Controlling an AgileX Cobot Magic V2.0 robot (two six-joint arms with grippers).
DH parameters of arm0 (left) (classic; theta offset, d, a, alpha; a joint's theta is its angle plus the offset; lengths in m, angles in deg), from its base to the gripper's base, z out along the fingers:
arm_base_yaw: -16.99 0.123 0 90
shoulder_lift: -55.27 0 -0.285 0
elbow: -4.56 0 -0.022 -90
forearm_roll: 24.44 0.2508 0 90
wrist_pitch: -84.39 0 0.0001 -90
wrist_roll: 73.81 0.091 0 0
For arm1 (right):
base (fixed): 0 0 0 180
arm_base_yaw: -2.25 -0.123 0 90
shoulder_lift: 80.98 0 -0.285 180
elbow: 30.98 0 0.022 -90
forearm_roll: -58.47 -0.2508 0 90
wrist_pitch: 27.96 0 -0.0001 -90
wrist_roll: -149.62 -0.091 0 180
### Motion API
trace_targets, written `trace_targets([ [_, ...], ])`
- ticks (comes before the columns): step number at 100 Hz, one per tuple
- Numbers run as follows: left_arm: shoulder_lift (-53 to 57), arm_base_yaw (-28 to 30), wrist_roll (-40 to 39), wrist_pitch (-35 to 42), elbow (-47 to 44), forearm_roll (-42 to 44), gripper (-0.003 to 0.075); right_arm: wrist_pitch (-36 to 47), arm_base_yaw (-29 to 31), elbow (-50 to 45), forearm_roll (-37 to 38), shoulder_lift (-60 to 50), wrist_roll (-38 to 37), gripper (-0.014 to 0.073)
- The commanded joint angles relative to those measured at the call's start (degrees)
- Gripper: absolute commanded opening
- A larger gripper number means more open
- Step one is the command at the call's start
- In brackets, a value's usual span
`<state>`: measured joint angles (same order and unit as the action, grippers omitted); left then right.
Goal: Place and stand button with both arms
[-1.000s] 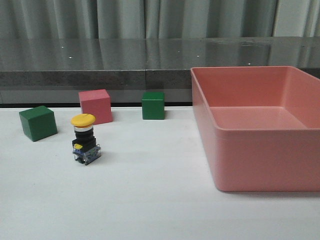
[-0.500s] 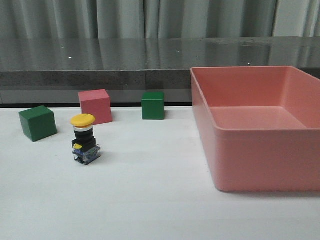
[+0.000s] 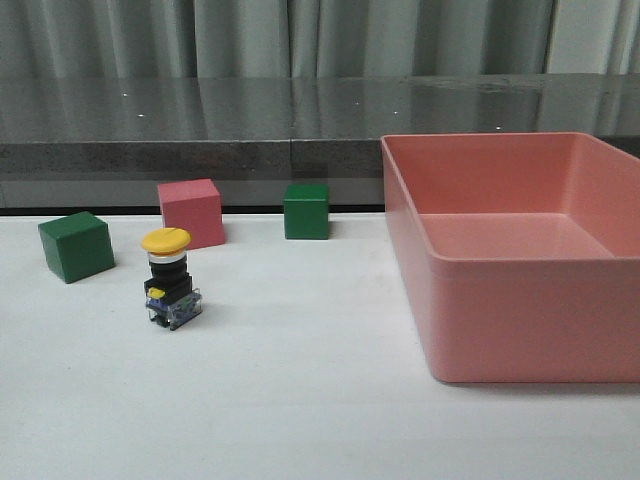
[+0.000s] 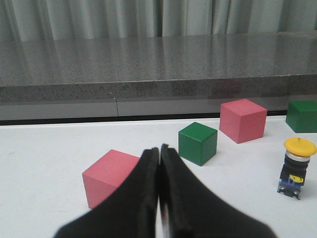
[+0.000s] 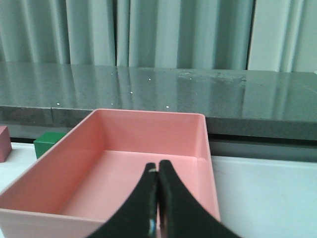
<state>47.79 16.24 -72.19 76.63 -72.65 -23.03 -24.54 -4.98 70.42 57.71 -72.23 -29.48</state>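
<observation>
The button (image 3: pixel 170 279) stands upright on the white table, yellow cap on top, black body, clear bluish base. It also shows in the left wrist view (image 4: pixel 296 167), off to one side of the fingers. My left gripper (image 4: pixel 159 148) is shut and empty, with a pink cube (image 4: pixel 110 177) just behind its tips. My right gripper (image 5: pixel 157 167) is shut and empty, in front of the pink bin (image 5: pixel 148 116). Neither arm shows in the front view.
A large pink bin (image 3: pixel 520 330) fills the right of the table. A green cube (image 3: pixel 76 245), a pink cube (image 3: pixel 190 212) and another green cube (image 3: pixel 306 210) stand behind the button. A dark grey ledge and curtains run along the back.
</observation>
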Motion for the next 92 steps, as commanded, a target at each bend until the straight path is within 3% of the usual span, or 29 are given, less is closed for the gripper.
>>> trace_targets([
  [1, 1.8, 0.1, -0.6, 5.1, -2.6, -0.5, -0.0020, 3.0, -1.2, 0.7, 0.8, -1.2, -0.2, -0.0062],
  [92, 1.8, 0.1, -0.6, 5.1, -2.6, -0.5, -0.0020, 3.0, -1.2, 0.7, 0.8, -2.8, -0.2, -0.0062],
])
